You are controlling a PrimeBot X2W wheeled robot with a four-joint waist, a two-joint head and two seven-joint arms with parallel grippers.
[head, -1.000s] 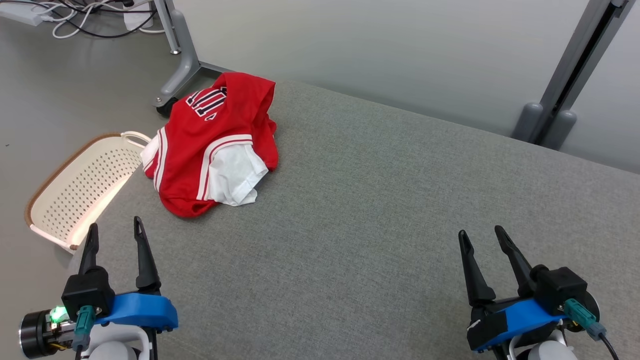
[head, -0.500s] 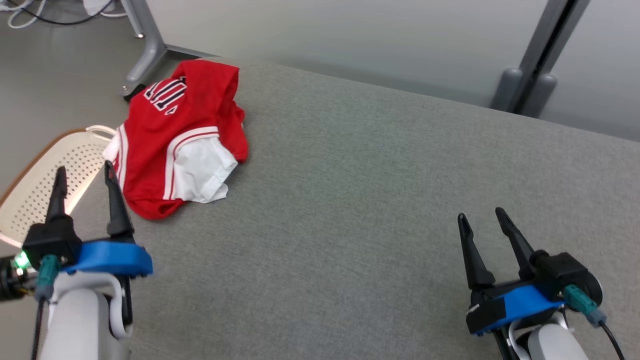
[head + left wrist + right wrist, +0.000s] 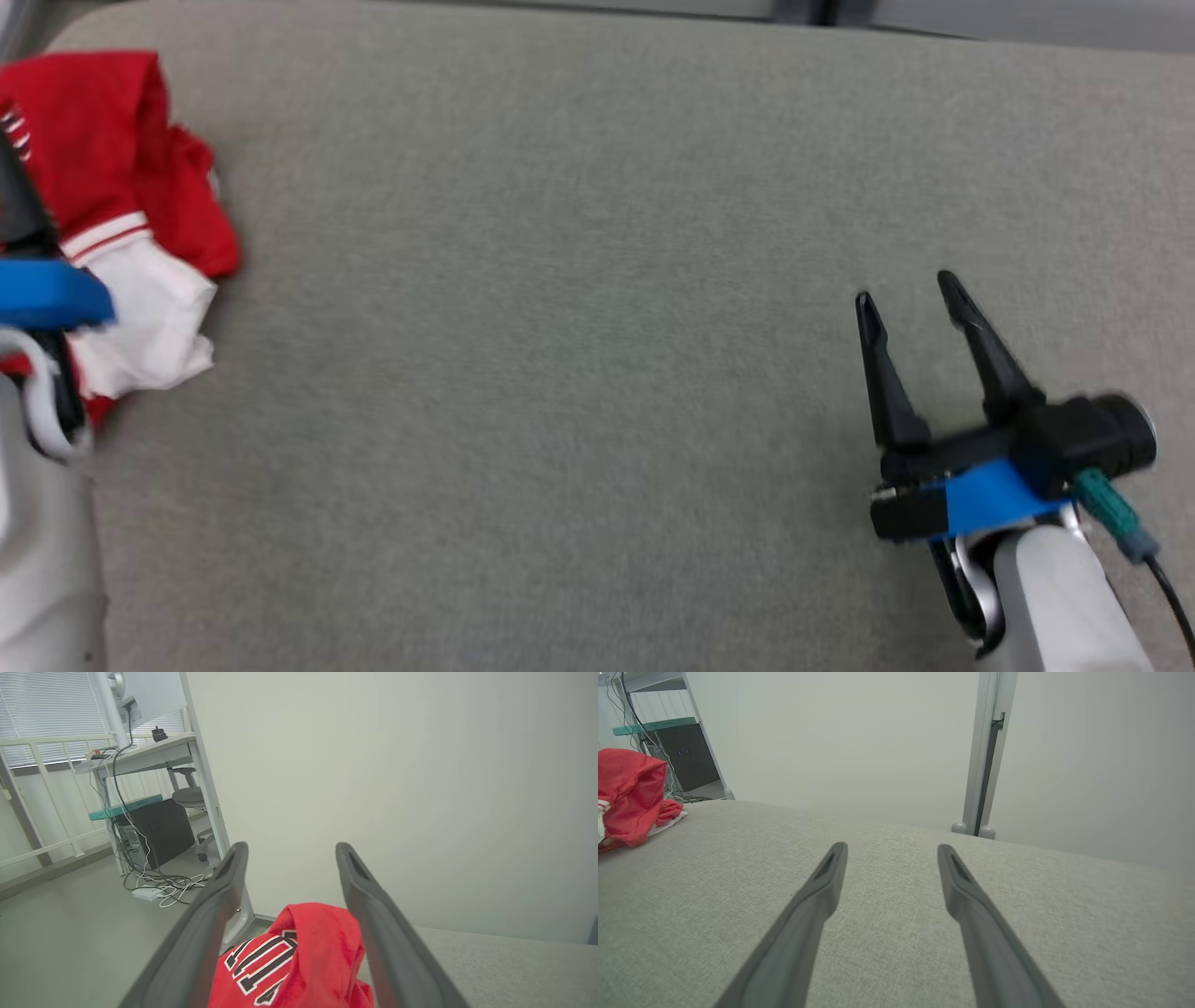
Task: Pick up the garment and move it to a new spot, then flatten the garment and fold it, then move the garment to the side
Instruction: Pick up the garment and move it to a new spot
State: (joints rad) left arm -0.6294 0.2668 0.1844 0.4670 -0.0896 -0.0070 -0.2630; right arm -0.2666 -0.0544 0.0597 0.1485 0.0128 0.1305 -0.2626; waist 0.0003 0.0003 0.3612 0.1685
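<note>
The garment (image 3: 93,121) lies crumpled at the left end of the bench (image 3: 560,373). I judge it soft, light and floppy. My left pincer (image 3: 290,849) hovers spread near it and the right pincer (image 3: 906,289) is also spread, empty. I would pinch a thick red fold.

The red jersey (image 3: 103,121) is running off the head view's left edge, and the left arm's blue mount (image 3: 47,294) is covering part of its white sleeve.

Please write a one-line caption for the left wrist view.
Open left gripper facing crumpled red fabric jersey on grey cloth-covered table.
</note>
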